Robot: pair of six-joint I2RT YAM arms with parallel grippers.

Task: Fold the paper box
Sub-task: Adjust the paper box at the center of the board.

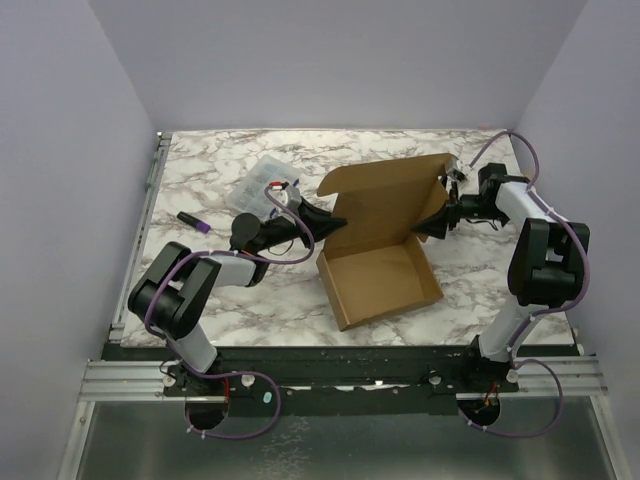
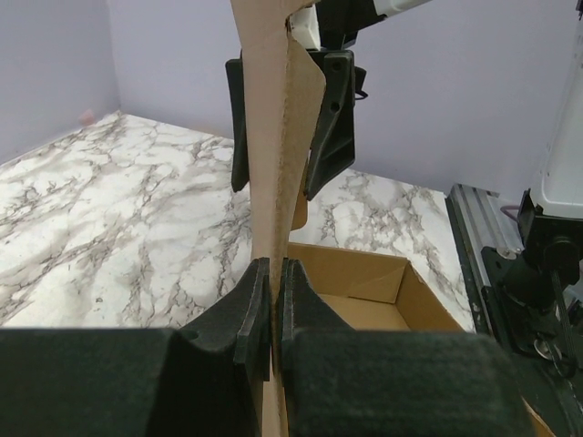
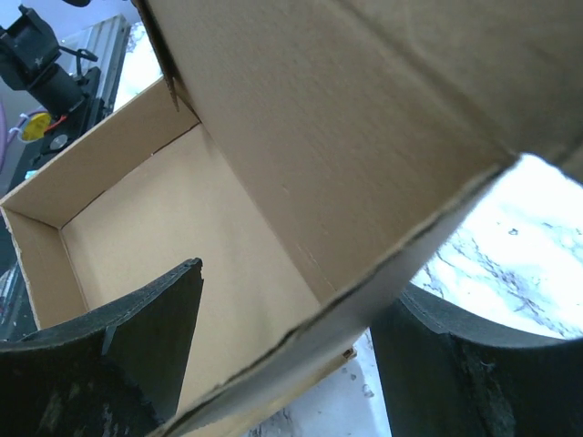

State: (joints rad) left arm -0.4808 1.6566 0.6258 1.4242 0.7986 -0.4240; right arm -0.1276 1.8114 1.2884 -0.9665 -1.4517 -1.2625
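Matte black fingers of the left gripper (image 2: 273, 314), closest to the left wrist camera, were pressed together on the paper box (image 1: 385, 275), pinching the thin edge of its upright lid. One box was present: plain brown corrugated cardboard, a shallow rectangular tray with four low walls, standing near the middle of the table (image 1: 280, 310), its lid raised at the far side. At the lid's opposite edge, the right gripper (image 3: 301, 350) had its two jaws spread wide, one on each side of the cardboard; whether they pressed it could not be told. Two arms reached in from the near edge. Left of the box lay one clear plastic case (image 1: 268, 180) and one small dark pen-like object (image 1: 193, 222) with a purple end, on glossy white-and-grey marbled tabletop.
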